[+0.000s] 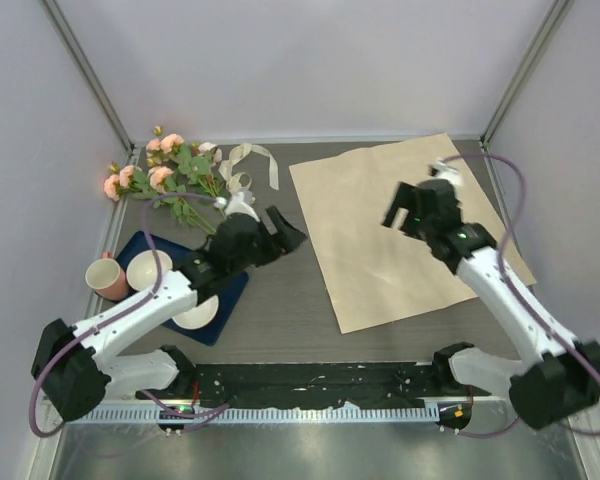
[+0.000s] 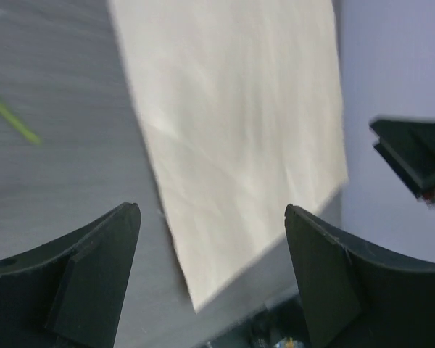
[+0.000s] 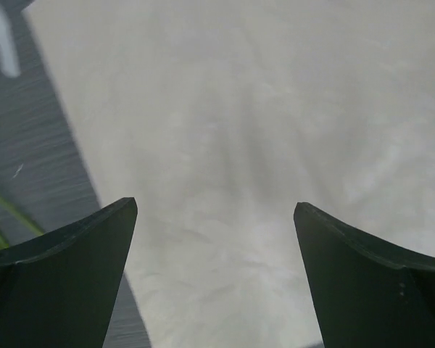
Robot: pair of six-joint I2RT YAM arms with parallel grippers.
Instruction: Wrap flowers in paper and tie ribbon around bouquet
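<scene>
Far left of the top view: pink cup (image 1: 104,278) on the table beside a dark blue tray (image 1: 137,245). A white bowl (image 1: 148,268) sits on the tray.

Upper left: flowers (image 1: 165,170) lie flat by the back edge, blooms to the left, stems trailing toward frame centre.

Just right of the flowers: ribbon (image 1: 248,163), loosely looped and apart from the paper.

Left of centre: left gripper (image 1: 288,230) is released, jaws spread wide with nothing between them. It is above bare table, between the stems and the paper's left edge.

Centre to right: paper (image 1: 400,225) is spread flat, cream face up, one corner toward the lower middle.

Right: right gripper (image 1: 398,205) is over the paper, jaws wide apart and empty.
</scene>
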